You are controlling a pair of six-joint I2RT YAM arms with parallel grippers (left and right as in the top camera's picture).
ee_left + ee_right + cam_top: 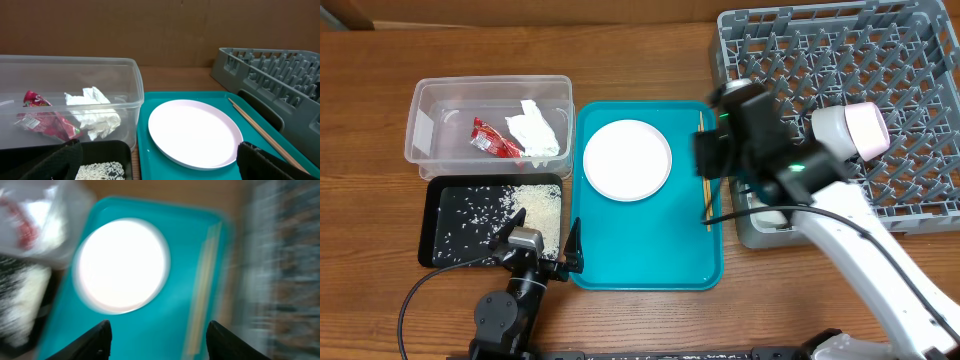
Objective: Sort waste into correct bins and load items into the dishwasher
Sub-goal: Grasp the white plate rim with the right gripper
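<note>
The left gripper stands wide open and the right is partly open, and neither holds anything. The right gripper [160,341] hangs above the far right corner of the teal tray [650,250], over the far end of the chopsticks [706,195]. Its wrist view is blurred, yet it shows the fingers partly open with nothing between them. The left gripper [537,248] hangs above the near side of the table, with one finger over the black tray [450,240] and the other at the teal tray's near left edge.

The large plate [627,160] lies flat on the teal tray, white side up. The chopsticks lie along the tray's right rim, apart from the plate. Rice [540,210] is piled at the right end of the black tray, with loose grains scattered across the rest. In the clear tub [420,125] the red sauce packet [495,140] and the crumpled napkin [538,130] lie side by side. A white and pink dish [850,130] rests in the grey dish rack [840,60], just beside the right arm.
</note>
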